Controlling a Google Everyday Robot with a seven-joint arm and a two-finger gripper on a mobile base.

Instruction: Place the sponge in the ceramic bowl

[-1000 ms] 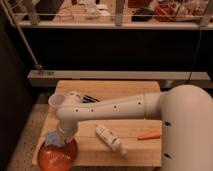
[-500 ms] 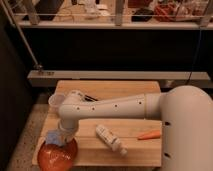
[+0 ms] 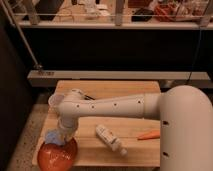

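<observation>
The blue sponge (image 3: 51, 136) hangs at the tip of my gripper (image 3: 59, 137), which is shut on it. It sits just over the far left rim of the orange-red ceramic bowl (image 3: 56, 155). That bowl stands at the front left corner of the wooden table (image 3: 125, 90). My white arm reaches in from the right and bends down at the wrist, which hides most of the gripper.
A small white cup (image 3: 54, 100) stands left of the arm's elbow. A white bottle (image 3: 111, 139) lies on its side mid-table, and an orange stick-like item (image 3: 149, 135) lies to its right. A dark object (image 3: 88, 95) pokes out behind the arm. The table's left edge drops to the floor.
The arm's elbow has shifted slightly up and to the right. The sponge and gripper stay at about the same spot over the bowl's rim.
</observation>
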